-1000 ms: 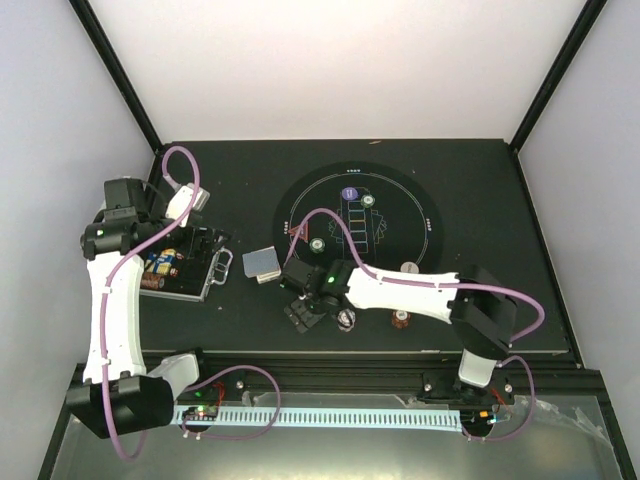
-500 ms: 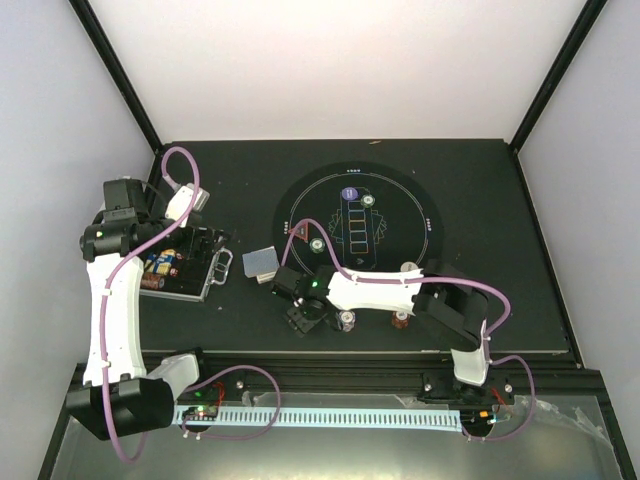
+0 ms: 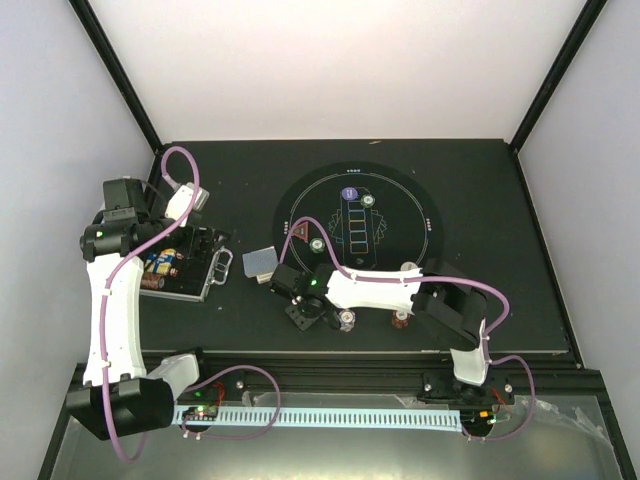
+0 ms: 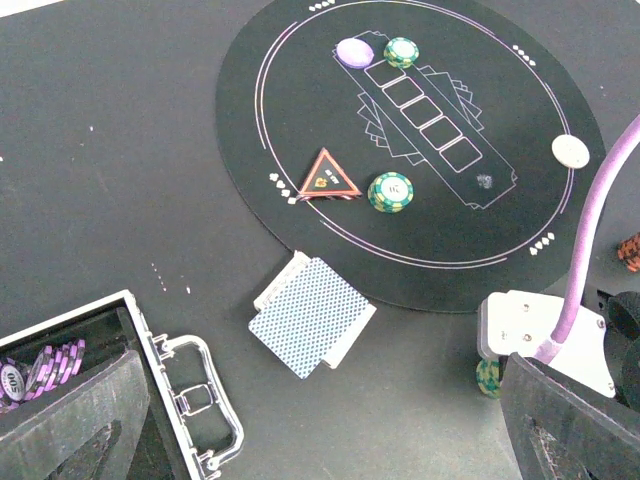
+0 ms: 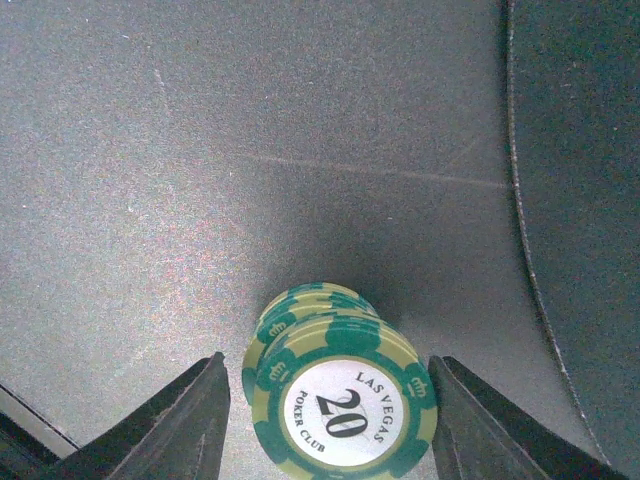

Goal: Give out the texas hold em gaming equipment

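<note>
A stack of green poker chips (image 5: 340, 400) stands on the dark table, just outside the round mat (image 3: 357, 215). My right gripper (image 5: 328, 365) is low over it and open, one finger on each side with a thin gap to the chips. In the top view the right gripper (image 3: 303, 310) is left of a pale chip (image 3: 346, 320) and a red-brown chip (image 3: 400, 320). Grey-blue playing cards (image 4: 312, 315) lie left of the mat. On the mat are a red triangle marker (image 4: 328, 177), two green chips (image 4: 390, 191), a purple disc (image 4: 354, 52) and a white disc (image 4: 571, 151). My left gripper (image 4: 330, 440) is open and empty above the case.
An open silver case (image 3: 185, 265) at the left holds purple chips (image 4: 45, 365); its handle (image 4: 205, 420) points toward the cards. The right arm's forearm (image 3: 380, 290) lies across the mat's near edge. The table's front rail (image 3: 400, 355) runs close to the right gripper.
My right gripper has lowered a little, and its jaws have narrowed around the green chip stack. The left arm has not moved.
</note>
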